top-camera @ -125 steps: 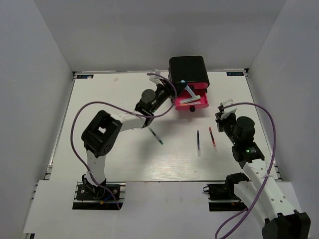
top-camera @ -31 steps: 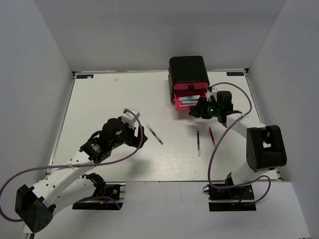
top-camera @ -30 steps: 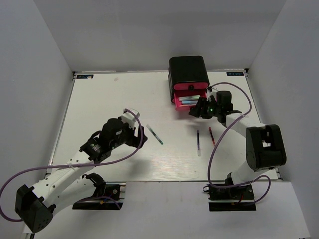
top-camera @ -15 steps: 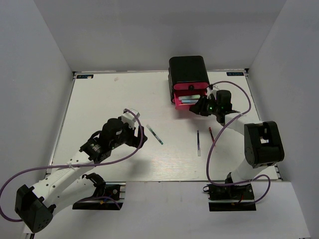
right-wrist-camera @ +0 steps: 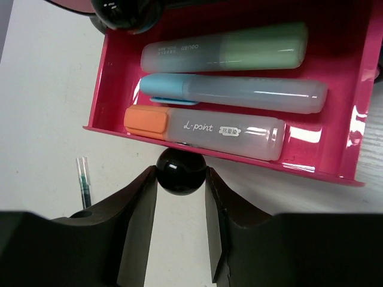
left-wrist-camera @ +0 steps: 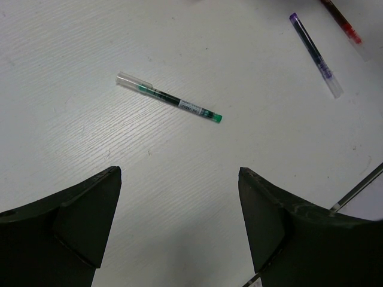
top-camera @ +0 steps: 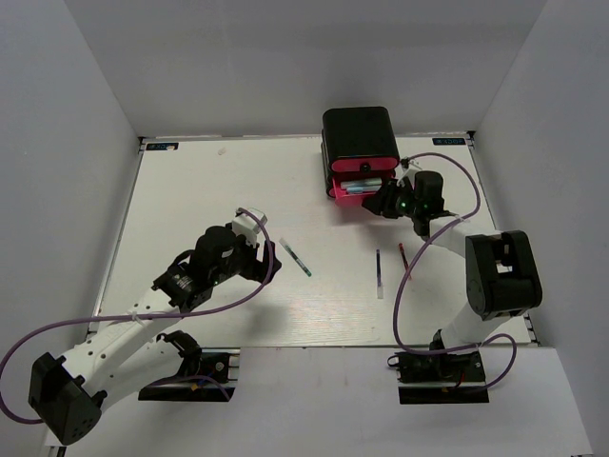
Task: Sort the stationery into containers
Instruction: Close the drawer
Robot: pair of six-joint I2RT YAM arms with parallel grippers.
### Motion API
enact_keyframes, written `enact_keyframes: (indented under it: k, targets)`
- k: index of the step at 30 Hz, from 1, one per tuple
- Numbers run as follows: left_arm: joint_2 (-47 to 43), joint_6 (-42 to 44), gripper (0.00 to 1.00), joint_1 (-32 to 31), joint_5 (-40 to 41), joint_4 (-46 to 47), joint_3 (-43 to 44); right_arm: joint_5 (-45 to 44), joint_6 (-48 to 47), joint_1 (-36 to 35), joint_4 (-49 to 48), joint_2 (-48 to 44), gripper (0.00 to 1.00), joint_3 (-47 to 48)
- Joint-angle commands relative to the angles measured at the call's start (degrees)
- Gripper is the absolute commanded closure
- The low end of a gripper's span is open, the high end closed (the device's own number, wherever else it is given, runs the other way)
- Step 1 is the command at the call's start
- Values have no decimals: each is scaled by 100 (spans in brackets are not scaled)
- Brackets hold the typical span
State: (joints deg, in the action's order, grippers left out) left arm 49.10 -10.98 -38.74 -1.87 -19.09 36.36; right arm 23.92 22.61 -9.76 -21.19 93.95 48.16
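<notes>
White table [top-camera: 209,200], pale grey walls [top-camera: 285,67], black cabinet [top-camera: 360,133] at far edge

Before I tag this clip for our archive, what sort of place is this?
Probably a robotics lab test cell: a white table boxed in by plain grey panels, with the left arm and right arm mounted at its near edge.

The cabinet [top-camera: 360,135] stands at the far edge of the table [top-camera: 190,190]. Its open drawer [right-wrist-camera: 311,136] juts forward, knob [right-wrist-camera: 181,172] at the front, three markers [right-wrist-camera: 233,92] side by side inside. Before the cabinet, one pen [top-camera: 295,257] lies leftward; a second pen [top-camera: 379,273] and a third pen [top-camera: 402,251] lie before its right side.
</notes>
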Motion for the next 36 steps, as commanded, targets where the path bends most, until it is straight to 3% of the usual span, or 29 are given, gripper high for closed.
enact_keyframes:
  k: [1, 36]
  targets:
    - [-6, 44, 11, 7, 73, 11, 126, 16, 68, -17, -781, 132, 70, 352]
    - [257, 96, 10, 7, 73, 116, 73, -582, 1387, -26, -3145, 1415, 62, 817]
